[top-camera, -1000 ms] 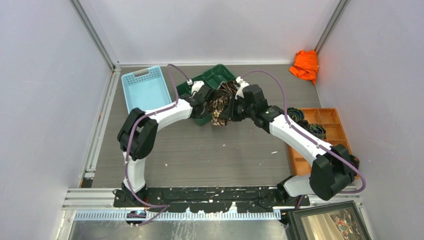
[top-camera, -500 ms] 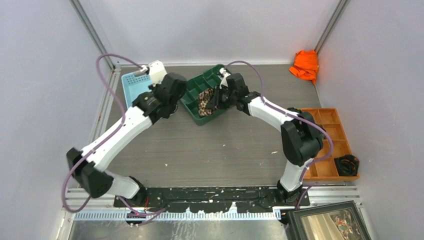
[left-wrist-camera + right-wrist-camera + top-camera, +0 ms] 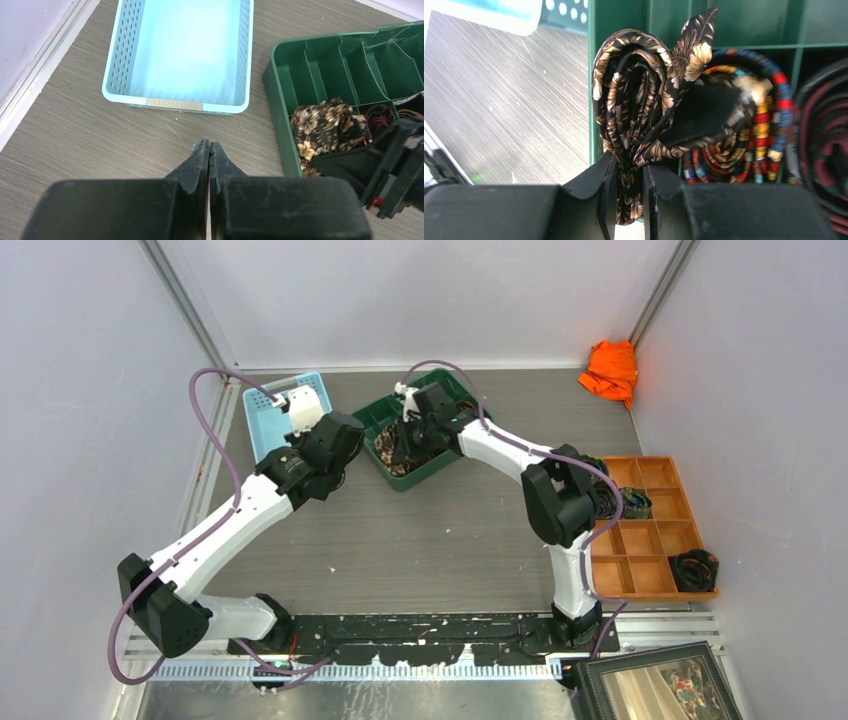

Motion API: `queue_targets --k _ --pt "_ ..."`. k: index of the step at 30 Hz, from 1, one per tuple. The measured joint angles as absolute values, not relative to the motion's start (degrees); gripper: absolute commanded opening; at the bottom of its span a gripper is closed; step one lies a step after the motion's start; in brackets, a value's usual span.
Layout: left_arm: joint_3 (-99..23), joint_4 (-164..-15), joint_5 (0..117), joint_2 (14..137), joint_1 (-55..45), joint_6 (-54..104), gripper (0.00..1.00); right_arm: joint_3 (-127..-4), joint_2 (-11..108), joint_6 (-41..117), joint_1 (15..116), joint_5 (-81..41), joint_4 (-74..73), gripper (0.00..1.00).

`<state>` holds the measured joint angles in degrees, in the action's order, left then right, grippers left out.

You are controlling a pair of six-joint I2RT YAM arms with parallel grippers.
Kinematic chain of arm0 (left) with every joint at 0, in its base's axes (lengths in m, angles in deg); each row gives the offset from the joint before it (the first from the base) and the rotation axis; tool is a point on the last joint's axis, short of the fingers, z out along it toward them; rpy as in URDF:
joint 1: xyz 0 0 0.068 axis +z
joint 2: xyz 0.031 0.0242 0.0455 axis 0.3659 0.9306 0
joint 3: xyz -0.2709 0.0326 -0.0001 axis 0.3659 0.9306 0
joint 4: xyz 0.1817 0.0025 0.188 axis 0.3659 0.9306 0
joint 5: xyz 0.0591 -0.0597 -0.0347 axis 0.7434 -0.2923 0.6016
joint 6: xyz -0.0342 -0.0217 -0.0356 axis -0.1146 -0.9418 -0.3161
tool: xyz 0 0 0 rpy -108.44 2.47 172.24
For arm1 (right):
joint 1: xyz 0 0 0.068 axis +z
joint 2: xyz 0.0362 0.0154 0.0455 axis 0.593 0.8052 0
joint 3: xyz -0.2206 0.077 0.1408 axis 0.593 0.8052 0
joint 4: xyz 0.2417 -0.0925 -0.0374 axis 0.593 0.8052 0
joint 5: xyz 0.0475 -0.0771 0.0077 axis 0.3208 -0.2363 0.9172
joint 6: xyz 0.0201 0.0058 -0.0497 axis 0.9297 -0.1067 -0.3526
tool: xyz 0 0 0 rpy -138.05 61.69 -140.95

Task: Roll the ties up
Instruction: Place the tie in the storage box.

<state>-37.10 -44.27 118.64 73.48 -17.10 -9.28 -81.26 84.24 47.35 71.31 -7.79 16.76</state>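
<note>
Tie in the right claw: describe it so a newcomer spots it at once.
Find the green divided bin at the table's far middle, beside the light blue basket. Against its wall nearest that basket, the right claw pinches a loosely rolled tie. It is black with tan floral print, unlike the red, blue and yellow striped coil beside it.
</note>
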Motion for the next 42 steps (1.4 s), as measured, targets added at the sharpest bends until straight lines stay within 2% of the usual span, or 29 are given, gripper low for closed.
queue_targets --k 14,23,24,26,28,32,42 --pt "-35.2 -44.0 119.2 66.5 -17.1 -7.8 0.00 -92.7 89.8 38.5 77.8 -22.9 41.9 0.01" --pt "-33.8 -43.9 119.2 65.8 -17.0 -7.7 0.00 -101.9 97.6 36.6 78.0 -23.4 52.2 0.01" --pt "-33.7 -43.9 119.2 65.8 -17.0 -7.7 0.00 -102.4 98.0 36.1 78.2 -23.4 52.6 0.04" --pt "-33.6 -43.9 119.2 65.8 -17.0 -7.6 0.00 -103.0 98.4 35.8 78.7 -23.8 53.2 0.24" --pt "-33.5 -43.9 119.2 65.8 -17.0 -7.6 0.00 -103.3 98.6 35.9 78.8 -24.1 53.4 0.38" --pt "-33.4 -43.8 119.2 65.8 -17.0 -7.5 0.00 -103.4 98.0 35.9 79.1 -25.5 52.1 0.59" --pt "-33.3 -43.4 118.5 65.8 -17.0 -7.8 0.00 -109.6 95.4 35.9 79.0 -26.3 55.8 0.72"
